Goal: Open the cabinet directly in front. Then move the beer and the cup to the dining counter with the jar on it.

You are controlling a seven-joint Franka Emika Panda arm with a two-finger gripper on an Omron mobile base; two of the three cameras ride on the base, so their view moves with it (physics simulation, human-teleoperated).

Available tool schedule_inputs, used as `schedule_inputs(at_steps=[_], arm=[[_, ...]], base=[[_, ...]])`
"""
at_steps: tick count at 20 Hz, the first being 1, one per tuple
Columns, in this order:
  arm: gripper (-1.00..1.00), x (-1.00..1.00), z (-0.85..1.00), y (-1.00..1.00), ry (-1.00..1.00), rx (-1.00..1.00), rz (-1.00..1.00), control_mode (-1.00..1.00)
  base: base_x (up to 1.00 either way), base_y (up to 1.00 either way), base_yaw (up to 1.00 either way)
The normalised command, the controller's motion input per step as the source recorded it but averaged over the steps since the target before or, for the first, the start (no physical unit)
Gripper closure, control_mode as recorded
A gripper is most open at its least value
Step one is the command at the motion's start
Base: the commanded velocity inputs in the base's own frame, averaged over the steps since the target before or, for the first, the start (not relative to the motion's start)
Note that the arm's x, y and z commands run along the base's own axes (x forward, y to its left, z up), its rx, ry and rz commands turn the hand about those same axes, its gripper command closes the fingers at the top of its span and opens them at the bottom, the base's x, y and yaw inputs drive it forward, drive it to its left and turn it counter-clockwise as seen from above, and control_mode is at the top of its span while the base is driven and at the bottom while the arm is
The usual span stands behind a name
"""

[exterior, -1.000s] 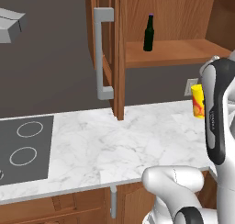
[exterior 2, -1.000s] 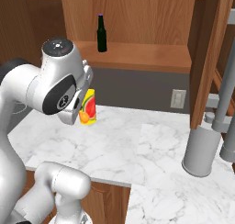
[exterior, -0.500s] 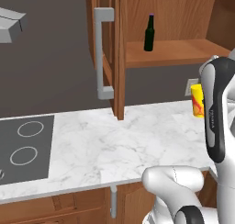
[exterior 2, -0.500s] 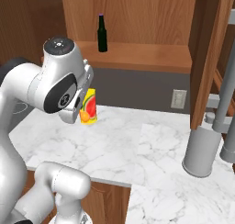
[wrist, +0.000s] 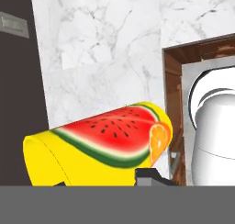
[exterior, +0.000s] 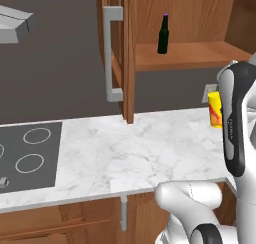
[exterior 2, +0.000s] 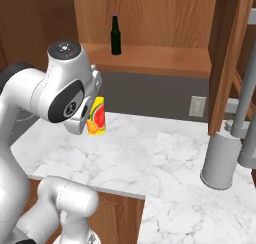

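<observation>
**A:** The base has begun to back away from the counter since the earlier shots. Base views have shifted a little, but the cup point(wrist: 98, 145) sits in the same spot by the arm, beer point(exterior: 163, 34) untouched on the shelf.

**B:** ok, what's hard to see though?

**A:** Closest in, the hand view: the gripper point(wrist: 103, 182) is mostly cut off by the bottom edge. One dark fingertip point(wrist: 149, 176) pokes up right against the cup's side and the other is barely a sliver, so it reads as clamped on the cup, but the contact itself is hidden. In the left base view the forearm covers the right side of the cup point(exterior: 214, 109); in the right base view the wrist covers its left side point(exterior 2: 97, 116).

**B:** arm pose?

**A:** Elbow high, forearm folded down, hand low over the marble worktop point(exterior 2: 145, 155).

**B:** and the cup vs the pincer?

**A:** Between the fingers, upright in the base views, watermelon-and-orange print facing out. It fills the lower hand view sideways because the camera's rolled. Can't tell if it's touching the worktop.

**B:** further back?

**A:** The cabinet point(exterior: 131, 53) door hangs open, grey handle point(exterior: 111, 53) facing out. The beer stands upright on the shelf inside, well apart from the gripper.
</observation>
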Motion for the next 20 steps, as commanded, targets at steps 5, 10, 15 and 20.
schedule_inputs(at_steps=[5,10,15,20], arm=[[1.00,0.00,0.00,0.00,0.00,0.00,0.00,1.00],[1.00,0.00,0.00,0.00,0.00,0.00,0.00,1.00],[1.00,0.00,0.00,0.00,0.00,0.00,0.00,1.00],[1.00,0.00,0.00,0.00,0.00,0.00,0.00,1.00]], base=[[-0.61,-0.07,0.04],[-0.44,-0.02,0.03],[-0.16,0.00,0.11],[-0.19,0.00,0.21]])
